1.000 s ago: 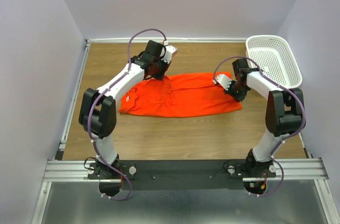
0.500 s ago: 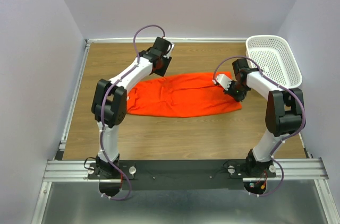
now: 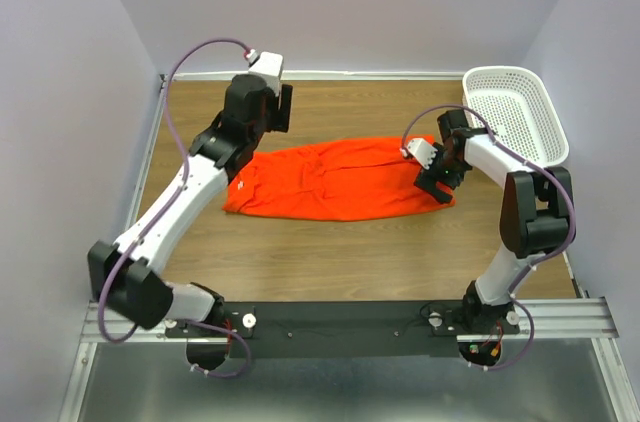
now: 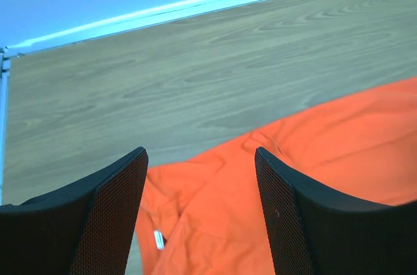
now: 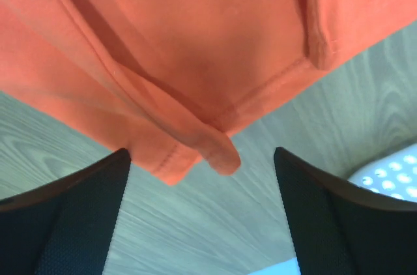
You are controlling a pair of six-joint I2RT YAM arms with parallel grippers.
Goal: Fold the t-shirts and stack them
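One orange-red t-shirt (image 3: 335,180) lies folded into a long band across the middle of the wooden table. Its collar end with the small white label (image 4: 158,239) points left. My left gripper (image 3: 281,110) hovers open above the table just behind that collar end, and its fingers (image 4: 109,216) frame the cloth (image 4: 326,151) below without touching it. At the shirt's right end, my right gripper (image 3: 438,182) stands open and low. In the right wrist view a hem corner (image 5: 218,151) hangs loose between the wide-apart fingers (image 5: 71,216).
A white lattice basket (image 3: 515,112) sits at the back right corner, close to the right arm; its rim (image 5: 391,177) shows in the right wrist view. Walls bound the table on the back and both sides. Bare wood (image 3: 340,252) lies in front of the shirt.
Both grippers opened and let go of the shirt. The left arm lifted and swung back to the left; the shirt's raised left part dropped flat. The right arm barely moved.
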